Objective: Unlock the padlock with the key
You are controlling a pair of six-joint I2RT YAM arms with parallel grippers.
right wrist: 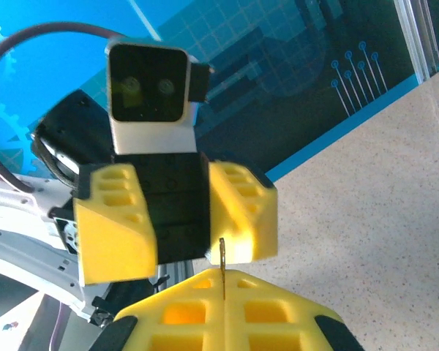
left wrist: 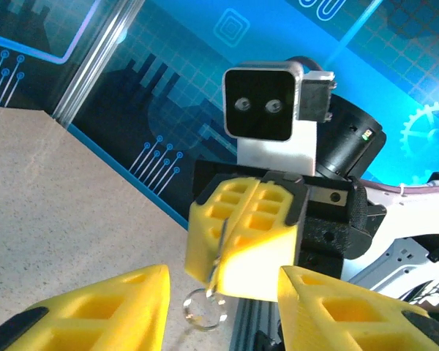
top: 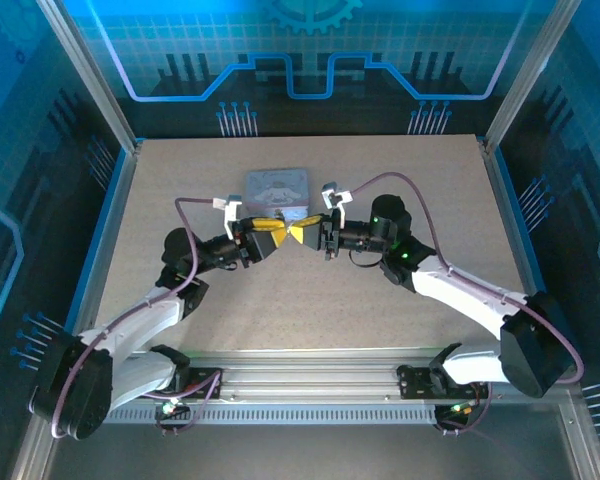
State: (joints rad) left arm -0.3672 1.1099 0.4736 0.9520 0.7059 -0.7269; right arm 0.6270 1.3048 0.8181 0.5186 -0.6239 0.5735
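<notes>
Right gripper (right wrist: 223, 287): jaws pressed together, pinching the key (right wrist: 222, 254) in the seam between its yellow fingers. The thin dark blade stands up past the fingertips, toward the other arm. In the left wrist view a small wire ring (left wrist: 205, 308) hangs free below the same fingers (on the key's other end, as far as I can tell).

Left gripper (right wrist: 179, 230): jaws apart, holding nothing. Its two yellow fingers (left wrist: 95, 311) sit on either side of the key-holding fingers, close but not touching in the wrist views.

The grippers meet nose to nose above the middle of the table (top: 280, 310), a little nearer the far edge than the near one. From above, the fingertips look almost touching, and the key is too small to make out there.

Just behind the pair, toward the far edge and about midway between the left and right edges, is a pale grey tin (top: 277, 186). It lies flat with the printed lid up. The fingertips sit just in front of its near side.

The arms come in from the near left and near right corners with elbows out, forming a shallow V. Purple-grey cables (top: 177, 212) loop over each wrist. A metal rail (top: 300, 385) along the near edge carries both bases.
</notes>
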